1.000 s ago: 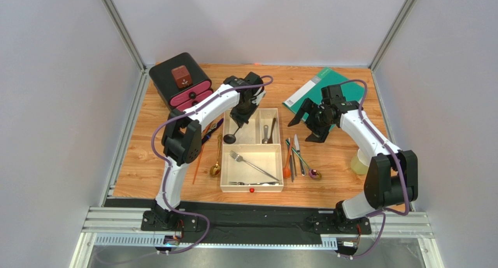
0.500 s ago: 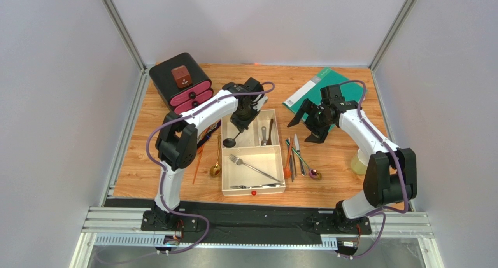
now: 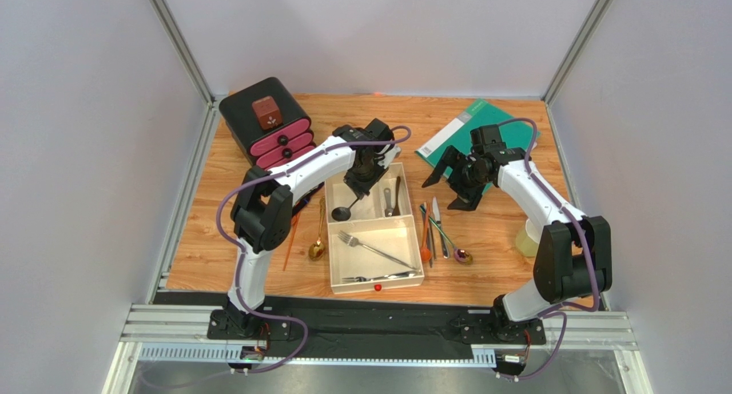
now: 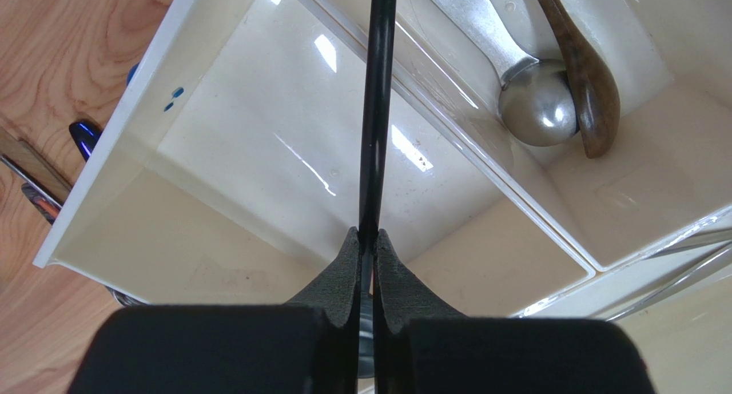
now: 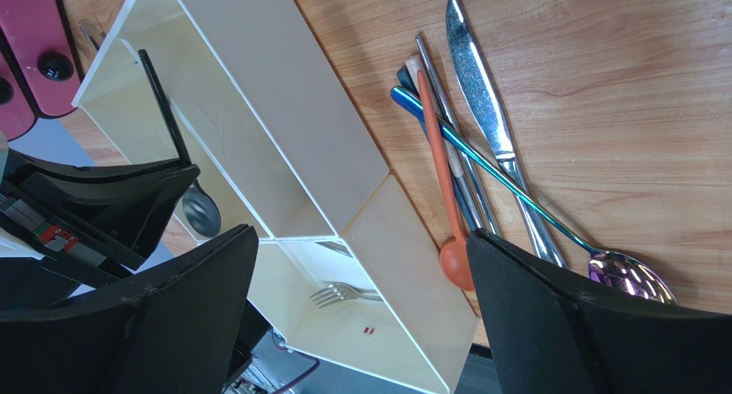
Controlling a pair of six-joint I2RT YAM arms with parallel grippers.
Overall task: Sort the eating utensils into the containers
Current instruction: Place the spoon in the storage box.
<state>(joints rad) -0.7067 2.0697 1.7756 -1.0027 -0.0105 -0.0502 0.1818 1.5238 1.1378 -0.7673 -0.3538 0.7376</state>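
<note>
Centre frame, top view: your left gripper (image 4: pixel 368 236) was clenched on the black spoon (image 4: pixel 376 111) handle, with the spoon hanging bowl-down over the upper-left small compartment of the tray (image 3: pixel 332 261). A silver spoon (image 4: pixel 533 111) and a brown spoon (image 4: pixel 586 85) lay in the small compartment beside it. Your right gripper (image 3: pixel 448 186) was released, fingers wide apart, upper right of the loose utensils (image 3: pixel 438 231) beside the tray.

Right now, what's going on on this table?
The left pincer is shut on the handle of a black spoon hanging over a small compartment of the cream tray. The next small compartment holds a silver spoon and a brown spoon; forks lie in the large one. The right pincer is open and empty, beside the tray, near a knife, an orange spoon and other loose pieces.
</note>
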